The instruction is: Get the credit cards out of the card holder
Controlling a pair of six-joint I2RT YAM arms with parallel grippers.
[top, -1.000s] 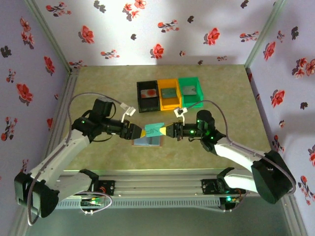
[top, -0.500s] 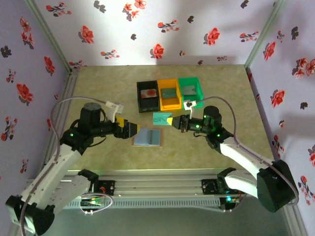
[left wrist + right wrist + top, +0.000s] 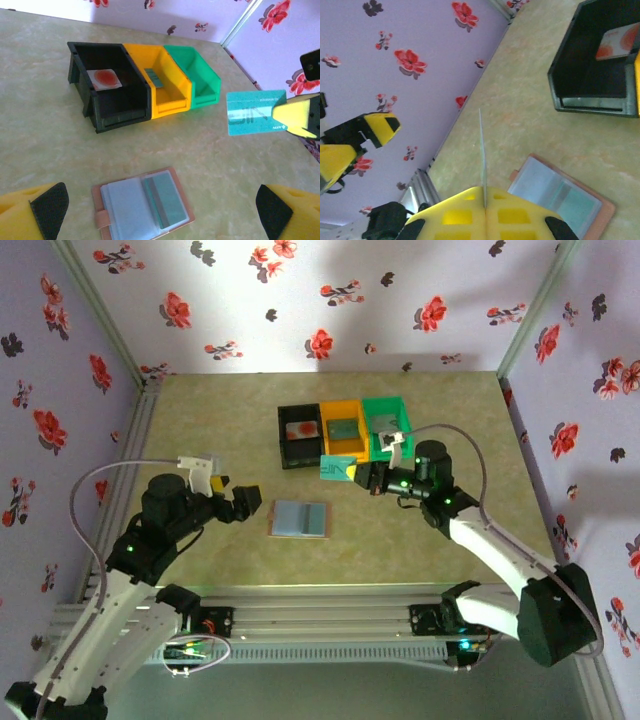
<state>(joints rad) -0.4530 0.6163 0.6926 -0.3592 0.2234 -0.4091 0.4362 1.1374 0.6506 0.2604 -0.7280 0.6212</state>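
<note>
The card holder [image 3: 298,518] lies open (both panels up). Left of it, the left gripper [image 3: 249,503] gapes; behind-right, the right gripper [image 3: 358,474] pinches a teal credit card [image 3: 333,468].

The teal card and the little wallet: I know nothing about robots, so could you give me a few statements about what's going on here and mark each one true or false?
1. The right arm's fingers pinch a teal card in the air. True.
2. The card holder is folded shut. False: it lies open on the table, with a card showing in one panel.
3. The left arm's fingers grip the card holder. False: they are spread open, off it, and hold nothing.
4. The black bin has a red-spotted card inside. True.
5. The green bin stands between the other two. False: the orange bin is in the middle.
</note>
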